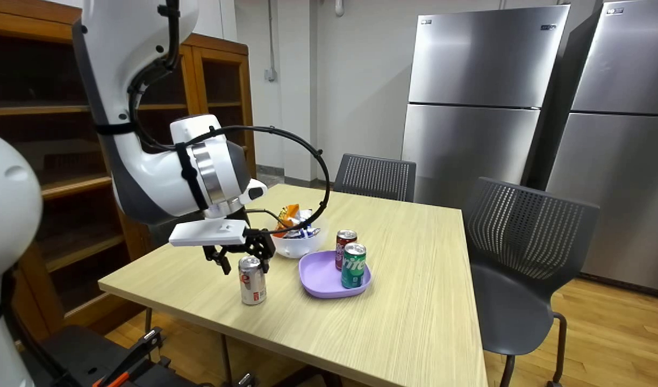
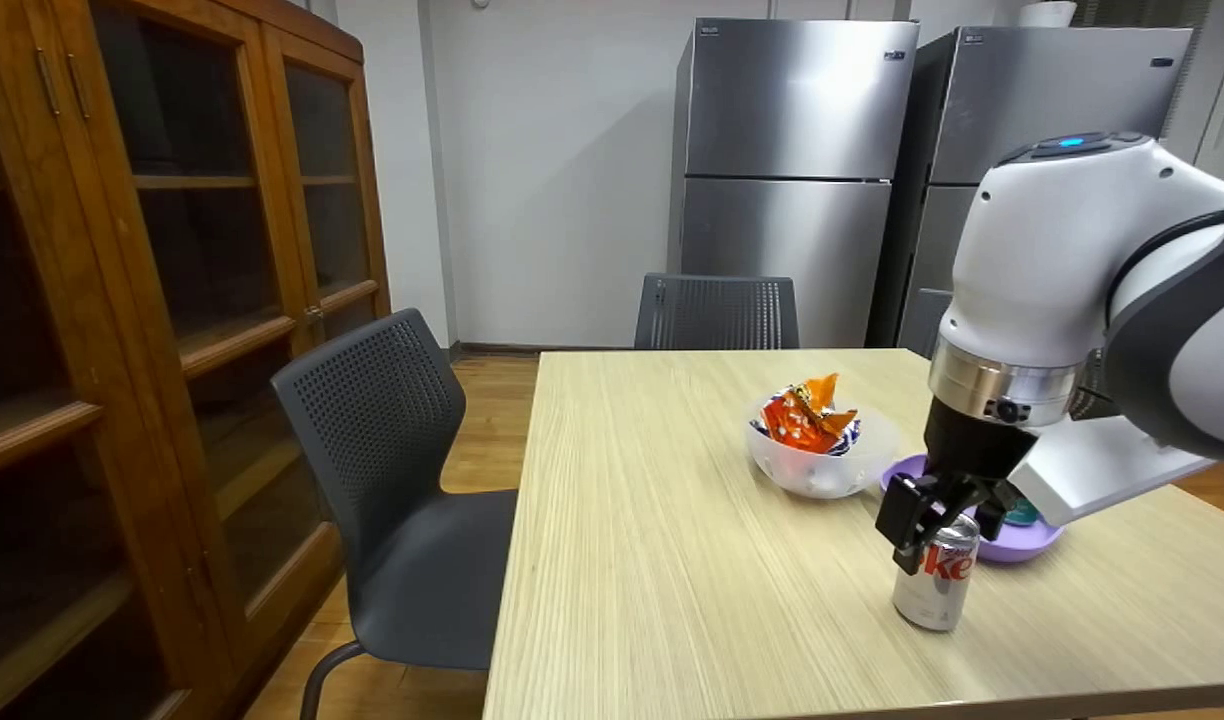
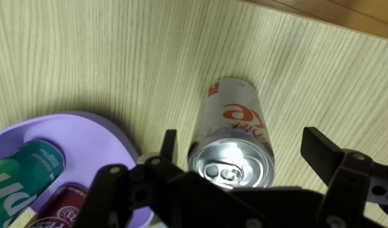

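A silver Diet Coke can (image 1: 252, 288) stands upright on the table, and also shows in an exterior view (image 2: 930, 600) and in the wrist view (image 3: 236, 104). My gripper (image 1: 246, 267) is open, with its fingers around the can's upper part. In the wrist view (image 3: 240, 139) there is a gap between each finger and the can. A purple plate (image 1: 319, 269) lies beside it, at the left in the wrist view (image 3: 95, 145). A green Sprite can (image 1: 353, 269) and a dark red Dr Pepper can (image 1: 344, 243) stand on the plate.
A translucent white bowl (image 1: 297, 248) with orange and blue snack bags (image 2: 807, 420) stands on the table (image 1: 404, 317) behind the plate. Dark chairs (image 1: 522, 258) (image 2: 402, 500) stand round the table. A wooden glass-door cabinet (image 2: 202, 300) and two steel refrigerators (image 1: 479, 80) stand further back.
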Robot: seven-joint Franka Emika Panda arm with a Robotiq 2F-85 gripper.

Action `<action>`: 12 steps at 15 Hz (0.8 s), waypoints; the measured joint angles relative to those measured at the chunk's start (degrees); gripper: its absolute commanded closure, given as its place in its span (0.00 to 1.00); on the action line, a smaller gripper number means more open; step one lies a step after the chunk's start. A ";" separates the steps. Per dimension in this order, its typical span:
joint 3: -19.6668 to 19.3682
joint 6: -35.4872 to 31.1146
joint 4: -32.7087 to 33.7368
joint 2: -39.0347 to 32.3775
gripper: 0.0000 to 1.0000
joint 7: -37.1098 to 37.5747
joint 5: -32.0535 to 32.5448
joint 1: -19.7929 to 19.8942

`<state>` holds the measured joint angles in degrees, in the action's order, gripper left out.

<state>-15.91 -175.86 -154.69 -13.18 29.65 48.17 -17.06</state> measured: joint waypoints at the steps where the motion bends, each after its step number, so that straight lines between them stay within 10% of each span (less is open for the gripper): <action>1: 0.09 -0.13 0.00 -0.52 0.00 -0.04 -0.38 0.19; 9: 1.45 -0.58 0.76 -2.04 0.00 -1.55 -3.62 1.51; 10: 1.67 -0.58 0.88 -2.05 0.25 -1.75 -4.01 1.60; 12: 2.00 -0.58 1.13 -2.05 0.34 -1.94 -4.45 1.76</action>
<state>-13.92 -176.44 -153.57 -15.23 27.71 43.73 -15.30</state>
